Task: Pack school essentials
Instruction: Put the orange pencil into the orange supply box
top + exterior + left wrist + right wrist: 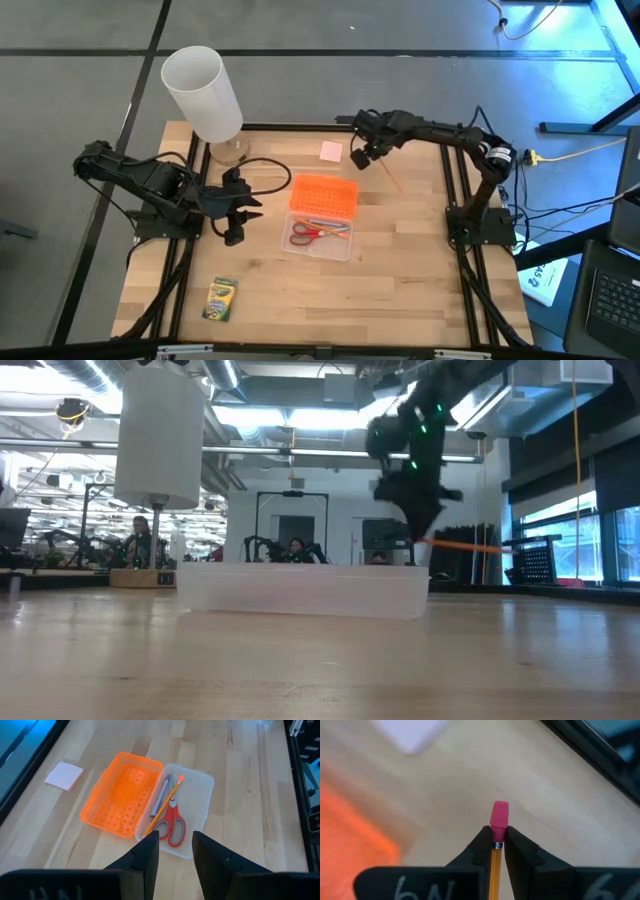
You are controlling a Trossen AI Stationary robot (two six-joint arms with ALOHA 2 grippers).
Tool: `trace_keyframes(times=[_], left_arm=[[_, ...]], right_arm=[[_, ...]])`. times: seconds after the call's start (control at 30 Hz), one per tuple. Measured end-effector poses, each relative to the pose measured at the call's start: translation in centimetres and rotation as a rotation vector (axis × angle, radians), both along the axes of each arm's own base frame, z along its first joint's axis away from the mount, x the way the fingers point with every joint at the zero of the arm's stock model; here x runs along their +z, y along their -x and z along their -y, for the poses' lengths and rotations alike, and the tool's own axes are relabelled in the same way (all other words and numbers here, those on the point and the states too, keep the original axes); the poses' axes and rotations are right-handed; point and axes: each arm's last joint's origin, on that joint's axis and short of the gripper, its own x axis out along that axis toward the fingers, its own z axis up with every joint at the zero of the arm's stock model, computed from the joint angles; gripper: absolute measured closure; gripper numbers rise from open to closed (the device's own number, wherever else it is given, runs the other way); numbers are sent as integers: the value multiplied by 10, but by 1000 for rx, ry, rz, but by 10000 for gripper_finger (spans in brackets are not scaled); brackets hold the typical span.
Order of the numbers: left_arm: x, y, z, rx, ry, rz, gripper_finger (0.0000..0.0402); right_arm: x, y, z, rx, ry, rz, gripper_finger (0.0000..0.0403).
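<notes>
My right gripper [365,152] hangs above the table's far middle, shut on an orange pencil [390,178], beside the small pink sticky-note pad [332,152] lying flat on the wood. The clear box [320,238] sits mid-table with its orange lid [323,195] folded open toward the far side. Inside it lie red-handled scissors [172,824], a grey pen [160,797] and another pencil [165,807]. My left gripper [175,851] is open and hovers left of the box, touching nothing. The green-and-yellow crayon box [221,298] lies flat near the table's near left edge. My right gripper pinches the orange pencil between its two fingers just behind the metal band at its eraser end [496,845]; the pink eraser tip [500,815] pokes out past the fingertips. The fingers come from above, across the pencil. The pencil [470,545] is lifted clear and nearly level.
A tall white cylinder [203,92] stands at the table's far left corner, behind my left arm. Bare wood lies right of the clear box and along the near edge. People and workstations show in the room beyond the table.
</notes>
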Motion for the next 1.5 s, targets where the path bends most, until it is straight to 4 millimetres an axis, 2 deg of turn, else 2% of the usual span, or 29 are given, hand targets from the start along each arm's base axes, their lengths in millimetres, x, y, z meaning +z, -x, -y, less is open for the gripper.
trace_keyframes(times=[0.13,0.3,0.47,0.7,0.93,1.2,1.5], left_arm=[[0,0,0,0,0,0,292],[0,0,0,-5,-5,-1,292],[0,0,0,7,-17,3,292],[0,0,0,8,-18,3,292],[0,0,-1,13,-24,5,292],[0,0,-1,29,-40,11,291],[0,0,-1,29,-40,11,292]], right_arm=[[20,-26,-32,200,40,33,359],[38,-52,-83,420,89,90,359],[50,-72,-130,589,143,200,359],[62,-89,-174,718,200,379,359],[66,-104,-196,802,213,547,359],[23,-124,-197,806,178,450,359],[12,-127,-198,791,159,435,359]])
